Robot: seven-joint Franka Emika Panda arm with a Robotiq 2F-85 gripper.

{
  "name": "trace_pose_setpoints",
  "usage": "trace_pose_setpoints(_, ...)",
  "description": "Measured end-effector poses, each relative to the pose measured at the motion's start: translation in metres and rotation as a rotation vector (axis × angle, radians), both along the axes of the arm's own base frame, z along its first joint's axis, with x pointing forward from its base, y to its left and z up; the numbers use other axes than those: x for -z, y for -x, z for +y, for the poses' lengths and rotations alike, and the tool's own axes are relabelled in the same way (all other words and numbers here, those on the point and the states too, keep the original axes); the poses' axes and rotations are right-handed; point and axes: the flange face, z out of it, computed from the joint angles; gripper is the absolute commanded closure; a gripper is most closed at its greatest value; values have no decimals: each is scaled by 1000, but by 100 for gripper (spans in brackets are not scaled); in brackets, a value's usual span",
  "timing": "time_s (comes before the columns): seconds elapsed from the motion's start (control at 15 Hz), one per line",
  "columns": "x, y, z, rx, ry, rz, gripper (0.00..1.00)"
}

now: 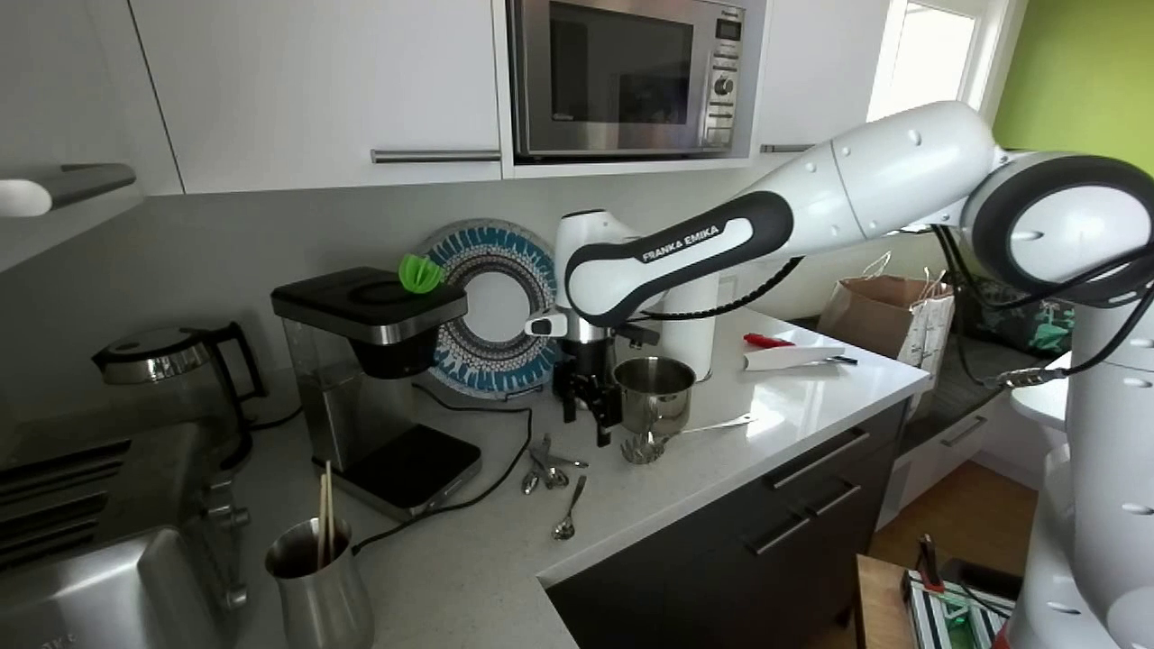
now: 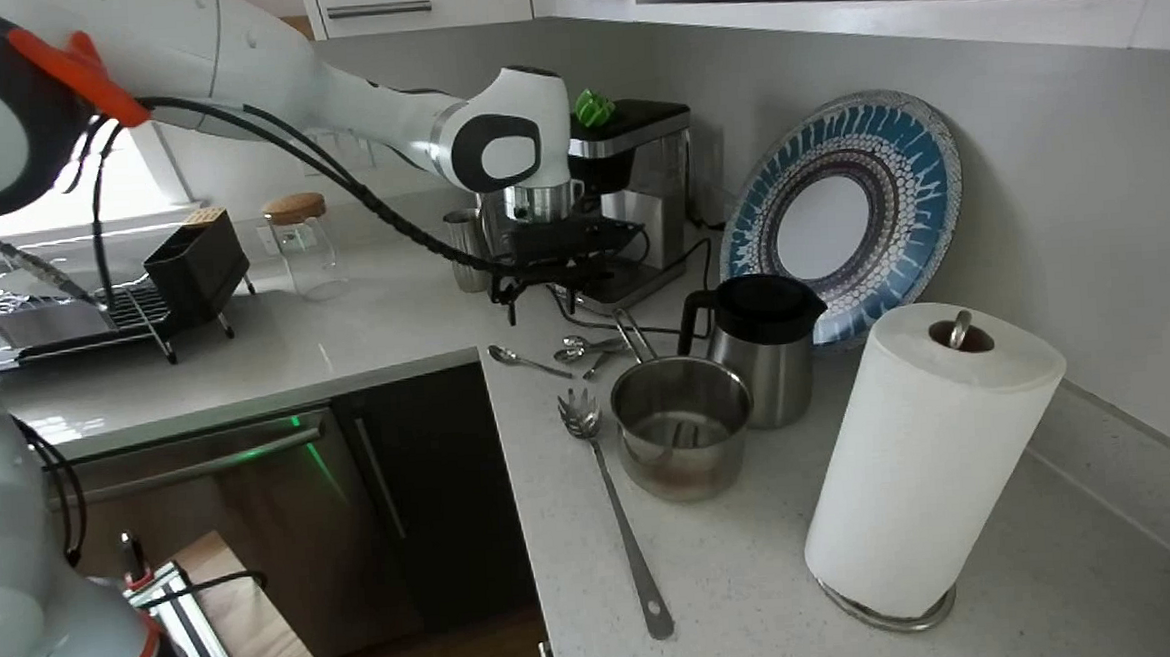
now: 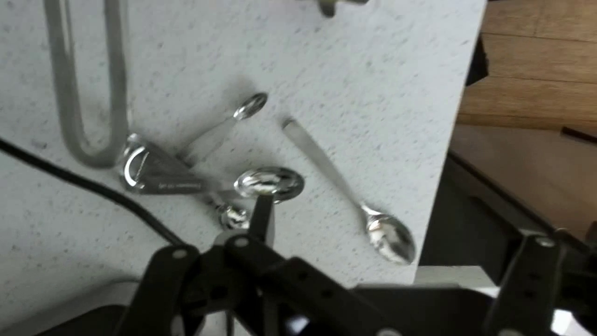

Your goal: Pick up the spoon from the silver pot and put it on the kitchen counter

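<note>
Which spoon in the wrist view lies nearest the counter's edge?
The lone spoon: it reaches almost to the edge of the counter and touches no other spoon, whereas the bunched spoons overlap farther in.

Spoon on kitchen counter, between its edge and measuring spoons, near pot.

Daylight from windows blown white in both exterior views, glaring off the kitchen counter; corner by the toaster dim; paper towel roll leaning with wide-angle distortion; wrist view soft, shadows faint and diffuse, silver pot's handle blurred.
</note>
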Motion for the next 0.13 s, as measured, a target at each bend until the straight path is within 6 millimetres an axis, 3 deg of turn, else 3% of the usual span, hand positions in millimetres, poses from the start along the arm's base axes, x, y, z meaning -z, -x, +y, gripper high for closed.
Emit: trace_pose_setpoints(0.13, -16, 33, -14, -11, -10, 21, 1)
